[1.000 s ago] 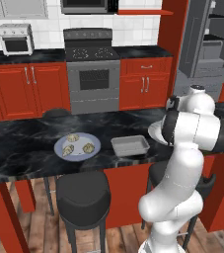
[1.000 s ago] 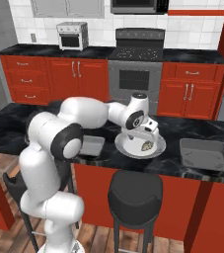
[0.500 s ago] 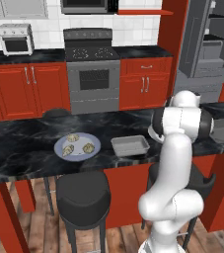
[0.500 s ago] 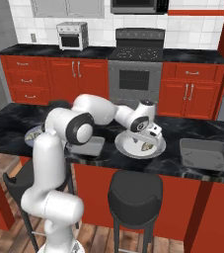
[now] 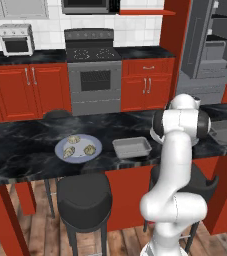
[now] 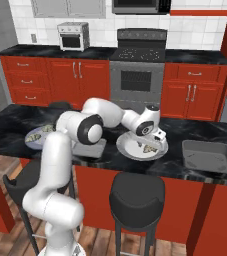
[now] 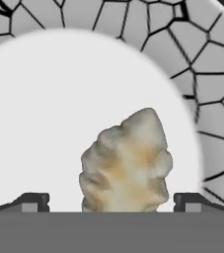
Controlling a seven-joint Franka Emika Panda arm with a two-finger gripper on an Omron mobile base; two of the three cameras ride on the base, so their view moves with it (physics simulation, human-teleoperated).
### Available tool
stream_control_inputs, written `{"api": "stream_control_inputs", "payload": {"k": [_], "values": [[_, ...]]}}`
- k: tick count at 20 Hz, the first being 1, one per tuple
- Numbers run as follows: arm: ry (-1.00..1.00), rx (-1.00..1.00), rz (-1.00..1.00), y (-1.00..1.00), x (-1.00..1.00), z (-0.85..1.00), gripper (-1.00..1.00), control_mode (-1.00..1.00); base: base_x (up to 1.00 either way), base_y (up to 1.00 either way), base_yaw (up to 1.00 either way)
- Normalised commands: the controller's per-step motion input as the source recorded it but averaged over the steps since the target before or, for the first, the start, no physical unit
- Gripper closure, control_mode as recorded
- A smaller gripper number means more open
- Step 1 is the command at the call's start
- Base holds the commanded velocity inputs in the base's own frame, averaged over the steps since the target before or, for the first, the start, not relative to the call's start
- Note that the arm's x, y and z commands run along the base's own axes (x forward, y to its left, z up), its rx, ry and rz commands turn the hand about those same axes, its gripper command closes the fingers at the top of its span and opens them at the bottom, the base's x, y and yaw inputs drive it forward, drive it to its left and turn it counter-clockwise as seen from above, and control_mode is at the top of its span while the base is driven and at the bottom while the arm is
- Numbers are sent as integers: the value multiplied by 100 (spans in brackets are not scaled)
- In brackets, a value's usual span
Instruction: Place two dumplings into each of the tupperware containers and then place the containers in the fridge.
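My gripper (image 6: 153, 143) hangs open just over a round plate (image 6: 130, 150) on the black island counter. In the hand view a pale crimped dumpling (image 7: 126, 168) lies on the white plate (image 7: 44, 123) between my two fingertips (image 7: 34, 201), untouched. A second plate (image 5: 60, 150) further left carries three dumplings (image 5: 89, 149). One grey tupperware container (image 5: 131, 147) sits beside that plate, partly hidden by my arm in the right base view. The other container (image 6: 207, 156) stands at the counter's right end. The fridge (image 5: 205, 50) stands open at the back right.
Black bar stools (image 6: 136, 192) stand in front of the island. Red cabinets and a grey oven (image 5: 95, 82) line the back wall, with a small toaster oven (image 5: 16, 40) on the rear counter. A red pillar (image 5: 175, 35) rises beside the fridge.
My hand has moved right and down toward the plate, closing in on the dumpling. The jaws stayed open and nothing on the counter moved.
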Motion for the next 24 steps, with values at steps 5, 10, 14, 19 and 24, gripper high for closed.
{"api": "stream_control_inputs", "payload": {"k": [5,10,14,19,24], "values": [[0,0,0,-1,6,-23,100,-100,0,0,0],[0,0,0,0,1,0,100,-100,0,0,0],[-2,-1,0,61,-10,9,100,-100,0,0,0],[1,-2,9,100,-37,55,100,-100,0,0,0],[5,-6,14,98,-66,51,100,-100,0,0,0]]}}
